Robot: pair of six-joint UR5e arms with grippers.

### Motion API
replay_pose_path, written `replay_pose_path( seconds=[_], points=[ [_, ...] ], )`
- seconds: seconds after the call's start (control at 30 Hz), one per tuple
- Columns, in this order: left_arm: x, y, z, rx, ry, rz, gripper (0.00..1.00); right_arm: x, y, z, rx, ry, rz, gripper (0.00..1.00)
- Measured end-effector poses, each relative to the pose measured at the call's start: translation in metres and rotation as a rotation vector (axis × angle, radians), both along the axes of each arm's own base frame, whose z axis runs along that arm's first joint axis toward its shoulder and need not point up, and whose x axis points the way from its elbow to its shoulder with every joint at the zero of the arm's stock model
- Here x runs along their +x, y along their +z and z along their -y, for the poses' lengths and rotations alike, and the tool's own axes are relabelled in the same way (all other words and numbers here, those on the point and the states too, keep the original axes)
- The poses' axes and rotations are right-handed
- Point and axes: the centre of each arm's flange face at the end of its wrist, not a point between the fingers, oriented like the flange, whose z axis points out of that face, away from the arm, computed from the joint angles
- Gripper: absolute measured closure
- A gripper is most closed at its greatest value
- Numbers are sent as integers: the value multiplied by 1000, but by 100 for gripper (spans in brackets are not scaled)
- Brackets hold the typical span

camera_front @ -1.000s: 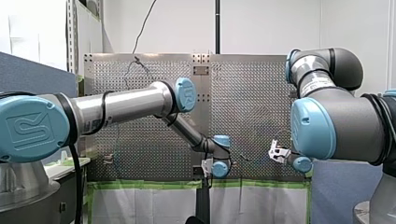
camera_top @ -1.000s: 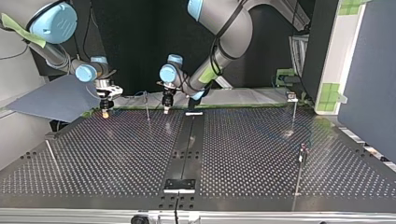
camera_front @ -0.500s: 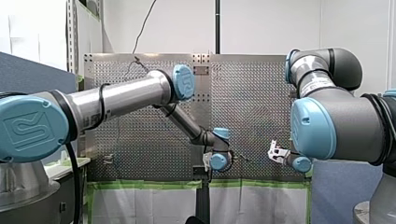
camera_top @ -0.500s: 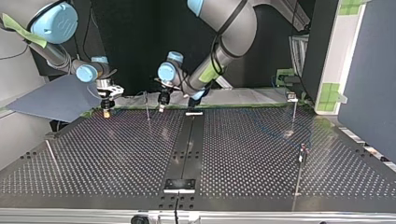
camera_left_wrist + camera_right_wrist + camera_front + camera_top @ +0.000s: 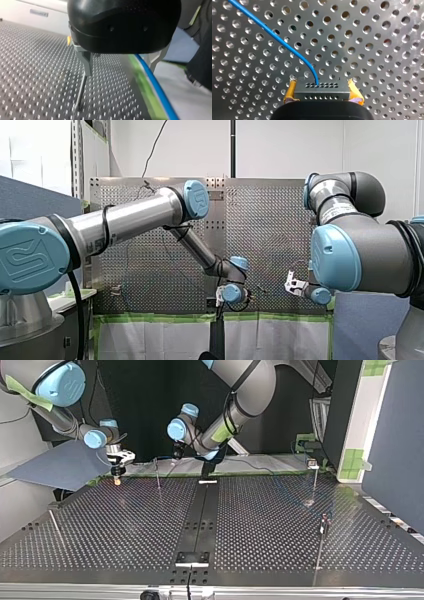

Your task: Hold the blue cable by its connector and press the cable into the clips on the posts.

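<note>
In the right wrist view my right gripper (image 5: 322,87) is shut, its yellow pads (image 5: 290,90) clamping a grey connector (image 5: 322,93). The blue cable (image 5: 279,41) leaves the connector and curves away over the perforated table. In the top view this gripper (image 5: 116,476) hangs close over the table's far left part. My left gripper (image 5: 120,70) is open, and its metal fingers (image 5: 86,62) straddle the blue cable (image 5: 155,85) without touching it. A thin post (image 5: 81,92) stands under one finger. In the top view the left gripper (image 5: 176,455) hovers just behind that post (image 5: 158,475).
The perforated table (image 5: 125,525) has a black strip (image 5: 200,515) down its middle. Two more posts (image 5: 314,477) (image 5: 324,525) stand at the top view's right. A blue-grey board (image 5: 55,465) leans at the far left. A thin post stands near the left edge.
My left gripper has risen and drawn back toward the top view's far edge, behind the post. My right gripper has shifted slightly and stays shut on the connector.
</note>
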Motion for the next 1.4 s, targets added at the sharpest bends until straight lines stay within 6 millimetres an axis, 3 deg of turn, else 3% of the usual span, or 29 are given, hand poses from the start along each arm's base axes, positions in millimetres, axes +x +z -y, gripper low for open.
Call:
replay_pose_path(
  seconds=[0.5,0.9,1.1,1.4],
  points=[
    [-54,48,19,-44,-138,-19,1,7,-7,-10,42,10,-27,100],
    [-100,26,7,25,-146,-77,1,7,-13,-18,60,12,-31,100],
    [-104,26,9,23,-113,-50,1,6,-15,-20,66,12,-33,100],
    [-95,37,17,-31,-53,27,1,7,-16,-21,70,19,-33,100]
  ],
)
